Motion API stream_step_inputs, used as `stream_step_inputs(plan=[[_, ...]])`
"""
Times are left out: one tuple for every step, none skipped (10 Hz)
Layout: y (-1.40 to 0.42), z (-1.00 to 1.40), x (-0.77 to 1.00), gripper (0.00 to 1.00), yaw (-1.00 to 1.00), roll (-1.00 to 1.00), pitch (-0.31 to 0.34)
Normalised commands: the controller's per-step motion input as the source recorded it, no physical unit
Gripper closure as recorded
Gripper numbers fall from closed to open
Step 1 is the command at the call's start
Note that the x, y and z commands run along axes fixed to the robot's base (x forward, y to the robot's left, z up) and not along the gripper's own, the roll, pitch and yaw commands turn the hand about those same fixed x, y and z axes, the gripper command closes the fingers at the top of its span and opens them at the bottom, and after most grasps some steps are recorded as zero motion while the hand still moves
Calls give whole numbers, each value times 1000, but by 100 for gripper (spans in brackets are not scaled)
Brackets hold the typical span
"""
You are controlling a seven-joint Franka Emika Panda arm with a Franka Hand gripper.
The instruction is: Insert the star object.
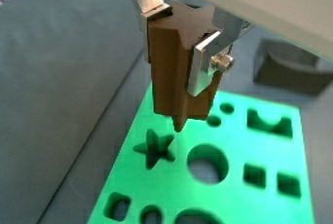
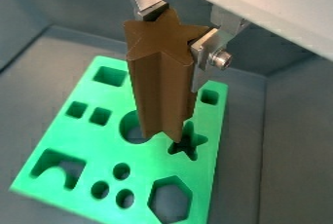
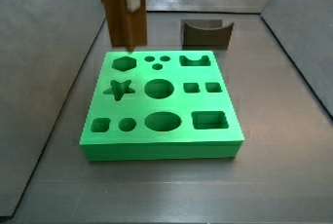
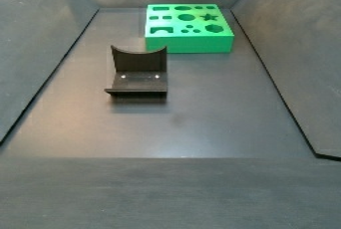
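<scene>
The gripper (image 1: 180, 35) hangs above the green board (image 3: 208, 138), and its fingers (image 1: 205, 56) are clamped on the upper end of the star object (image 1: 176, 72), a tall brown ridged peg held upright with its long axis pointing straight down at the board. What matters here is how the peg's lower tip sits against the star-shaped hole (image 1: 158, 148). In both wrist views the tip (image 2: 166, 130) hovers clear of the board's top face, not yet entering anything, and the hole (image 2: 185, 145) shows just beside and partly under the tip, so the peg looks close to lined up but a touch off to one side. In a side view the peg (image 3: 125, 12) stands over the far edge of the board, near the hexagonal opening (image 3: 124, 63), with the star hole (image 3: 119, 91) lying a little nearer the camera; that view suggests a short sideways shift is needed before lowering. I can't judge from here whether the peg's ridges are turned to match the points of the hole, and that rotation is likely what decides a clean entry. The dark fixture (image 3: 205, 32) stands on the bench (image 4: 186, 123) beyond the board, well out of the way.
</scene>
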Motion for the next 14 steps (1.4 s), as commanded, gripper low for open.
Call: stream_step_inputs(plan=[[-397, -937, 0, 100, -734, 64, -101], [-277, -843, -91, 100, -577, 104, -123], [-51, -749, -89, 100, -389, 56, -83], [0, -600, -97, 100, -214, 11, -20], [29, -543, 0, 100, -91, 0, 0], [0, -454, 0, 100, -80, 0, 0], [63, -377, 0, 100, -71, 0, 0], [103, -306, -57, 100, -54, 0, 0], [69, -234, -177, 100, -91, 0, 0], [60, -183, -226, 100, -109, -10, 0], [6, -140, -294, 100, -103, -16, 0], [0, -83, -394, 100, -74, 0, -14], [0, -134, -289, 100, 0, 0, -20], [0, -337, 0, 100, 0, -1, 0]])
